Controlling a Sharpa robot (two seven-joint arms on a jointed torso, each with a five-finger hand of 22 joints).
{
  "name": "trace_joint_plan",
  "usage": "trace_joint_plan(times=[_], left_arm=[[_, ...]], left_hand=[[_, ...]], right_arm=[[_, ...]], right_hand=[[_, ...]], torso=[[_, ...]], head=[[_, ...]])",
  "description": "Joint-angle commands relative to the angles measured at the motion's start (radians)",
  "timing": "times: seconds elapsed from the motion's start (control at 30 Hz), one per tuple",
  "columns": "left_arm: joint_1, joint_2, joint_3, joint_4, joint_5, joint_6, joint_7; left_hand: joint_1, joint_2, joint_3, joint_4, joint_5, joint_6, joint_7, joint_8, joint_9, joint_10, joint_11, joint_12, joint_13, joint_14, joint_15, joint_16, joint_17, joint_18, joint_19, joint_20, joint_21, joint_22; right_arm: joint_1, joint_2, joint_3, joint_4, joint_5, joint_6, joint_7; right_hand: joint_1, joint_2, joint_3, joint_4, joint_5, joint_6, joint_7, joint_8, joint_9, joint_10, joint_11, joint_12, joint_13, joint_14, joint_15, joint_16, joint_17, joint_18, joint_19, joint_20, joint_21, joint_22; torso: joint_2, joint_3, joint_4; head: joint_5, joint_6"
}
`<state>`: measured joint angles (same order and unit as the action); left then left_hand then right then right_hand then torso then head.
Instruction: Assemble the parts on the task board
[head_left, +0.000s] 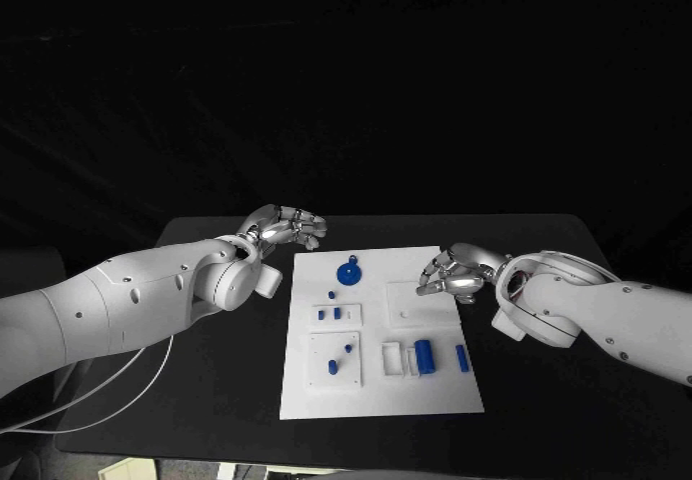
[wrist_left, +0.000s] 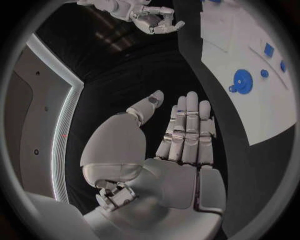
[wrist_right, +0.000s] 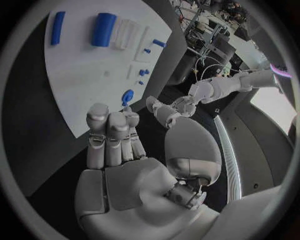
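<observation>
The white task board (head_left: 378, 385) lies in the middle of the black table. On it are a round blue part (head_left: 349, 272) near the far edge, small blue pieces (head_left: 330, 314) further in, and a blue cylinder (head_left: 424, 353) beside a blue bar (head_left: 462, 357) at the near right. My left hand (head_left: 284, 228) hovers off the board's far left corner, fingers straight and together, thumb apart, holding nothing (wrist_left: 169, 150). My right hand (head_left: 454, 272) hangs over the board's right edge near the far corner, also holding nothing (wrist_right: 131, 160).
White raised fixtures (head_left: 392, 358) stand on the board next to the cylinder. A white cable (head_left: 116, 385) trails over the table's left side under my left arm. Bare black table surrounds the board on all sides.
</observation>
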<state>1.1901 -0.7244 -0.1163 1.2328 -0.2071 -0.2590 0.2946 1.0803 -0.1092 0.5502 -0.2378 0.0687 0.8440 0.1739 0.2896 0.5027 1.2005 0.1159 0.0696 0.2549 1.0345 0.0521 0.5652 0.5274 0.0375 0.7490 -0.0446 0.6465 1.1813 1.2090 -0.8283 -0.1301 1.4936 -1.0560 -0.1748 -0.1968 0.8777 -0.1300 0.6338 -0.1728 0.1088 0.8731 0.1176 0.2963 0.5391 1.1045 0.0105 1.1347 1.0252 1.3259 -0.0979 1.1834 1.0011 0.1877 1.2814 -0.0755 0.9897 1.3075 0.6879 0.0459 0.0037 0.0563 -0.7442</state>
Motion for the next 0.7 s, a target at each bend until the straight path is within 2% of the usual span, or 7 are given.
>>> trace_joint_plan(times=[0.03,0.1,0.17,0.3,0.4,0.63,0.7], left_arm=[[-0.004,0.002,0.0,0.001,0.035,0.018,0.009],[-0.006,0.003,-0.001,0.004,0.053,0.02,0.007],[-0.008,0.004,-0.001,0.006,0.053,0.023,0.008],[-0.012,0.008,-0.002,0.004,0.053,0.025,0.012],[-0.02,0.006,-0.004,0.004,0.055,0.027,0.012],[-0.043,0.01,-0.015,0.005,0.07,0.028,0.013],[-0.048,0.01,-0.017,0.007,0.077,0.029,0.013]], left_hand=[[-0.01,0.005,-0.002,0.007,0.001,-0.008,0.001,0.004,-0.001,-0.005,0.0,0.002,-0.001,0.007,0.003,-0.005,0.002,0.01,0.007,0.001,-0.007,0.002],[-0.011,0.005,-0.003,0.008,0.001,-0.008,0.002,0.004,-0.001,-0.006,0.0,0.002,-0.001,0.007,0.003,-0.006,0.003,0.01,0.007,0.001,-0.007,0.002],[-0.013,0.004,-0.004,0.009,0.0,-0.009,0.002,0.004,-0.002,-0.006,0.0,0.002,-0.002,0.007,0.003,-0.007,0.004,0.01,0.007,0.001,-0.008,0.002],[-0.02,0.003,-0.008,0.012,-0.002,-0.01,0.002,0.004,-0.002,-0.007,0.0,0.002,-0.002,0.007,0.004,-0.01,0.008,0.01,0.007,0.001,-0.009,0.004],[-0.028,0.001,-0.012,0.016,-0.004,-0.012,0.003,0.005,-0.003,-0.008,0.001,0.002,-0.002,0.006,0.004,-0.014,0.011,0.01,0.006,0.002,-0.011,0.005],[-0.043,-0.005,-0.02,0.022,-0.007,-0.017,0.004,0.004,-0.006,-0.012,0.002,0.001,-0.004,0.0,0.008,-0.028,0.017,0.009,-0.001,0.004,-0.019,0.006],[-0.047,-0.006,-0.022,0.024,-0.008,-0.019,0.005,0.003,-0.007,-0.013,0.002,0.001,-0.004,-0.001,0.008,-0.03,0.019,0.009,-0.002,0.005,-0.02,0.007]], right_arm=[[-0.001,-0.009,-0.004,0.023,0.043,0.13,-0.107],[-0.001,-0.015,-0.008,0.032,0.048,0.148,-0.153],[-0.001,-0.009,-0.015,0.024,0.052,0.172,-0.203],[-0.003,0.008,-0.045,0.006,0.064,0.186,-0.259],[-0.012,0.019,-0.059,-0.007,0.062,0.18,-0.279],[-0.046,0.05,-0.072,-0.044,0.048,0.198,-0.313],[-0.055,0.055,-0.079,-0.055,0.048,0.207,-0.322]], right_hand=[[-0.03,0.021,-0.01,-0.01,0.004,0.017,0.006,0.009,0.011,-0.005,0.0,0.029,0.035,0.0,-0.002,0.015,0.013,0.074,-0.006,-0.012,0.014,0.025],[-0.039,0.023,-0.008,-0.016,0.024,0.03,0.003,0.016,0.019,0.0,-0.004,0.046,0.055,-0.002,-0.005,0.023,0.019,0.074,-0.007,-0.014,0.023,0.025],[-0.057,0.021,-0.012,-0.011,0.02,0.034,0.0,0.017,0.023,0.004,-0.006,0.054,0.069,-0.003,-0.007,0.027,0.023,0.074,-0.008,-0.015,0.029,0.024],[-0.076,0.022,-0.012,-0.009,0.008,0.033,-0.001,0.015,0.028,-0.002,-0.007,0.052,0.075,-0.006,-0.009,0.03,0.027,0.074,-0.012,-0.017,0.034,0.023],[-0.085,0.022,-0.009,-0.009,0.005,0.033,-0.001,0.014,0.031,-0.005,-0.007,0.049,0.077,-0.007,-0.009,0.031,0.029,0.074,-0.014,-0.017,0.037,0.023],[-0.118,0.022,-0.004,-0.001,-0.013,0.03,0.0,0.009,0.035,-0.005,-0.006,0.048,0.087,-0.008,-0.007,0.033,0.032,0.074,-0.019,-0.016,0.041,0.021],[-0.131,0.02,0.0,0.002,-0.026,0.029,0.0,0.007,0.037,-0.007,-0.006,0.045,0.09,-0.008,-0.007,0.034,0.033,0.074,-0.021,-0.015,0.043,0.021]], torso=[[-0.016,0.0036,-0.0053],[-0.022,0.0036,-0.0071],[-0.028,0.0033,-0.0085],[-0.045,0.0017,-0.0111],[-0.06,0.0017,-0.0118],[-0.099,-0.0003,-0.0117],[-0.106,-0.0014,-0.0113]], head=[[-0.007,-0.021],[-0.002,-0.032],[-0.004,-0.041],[-0.003,-0.065],[0.0,-0.083],[0.001,-0.121],[0.0,-0.123]])
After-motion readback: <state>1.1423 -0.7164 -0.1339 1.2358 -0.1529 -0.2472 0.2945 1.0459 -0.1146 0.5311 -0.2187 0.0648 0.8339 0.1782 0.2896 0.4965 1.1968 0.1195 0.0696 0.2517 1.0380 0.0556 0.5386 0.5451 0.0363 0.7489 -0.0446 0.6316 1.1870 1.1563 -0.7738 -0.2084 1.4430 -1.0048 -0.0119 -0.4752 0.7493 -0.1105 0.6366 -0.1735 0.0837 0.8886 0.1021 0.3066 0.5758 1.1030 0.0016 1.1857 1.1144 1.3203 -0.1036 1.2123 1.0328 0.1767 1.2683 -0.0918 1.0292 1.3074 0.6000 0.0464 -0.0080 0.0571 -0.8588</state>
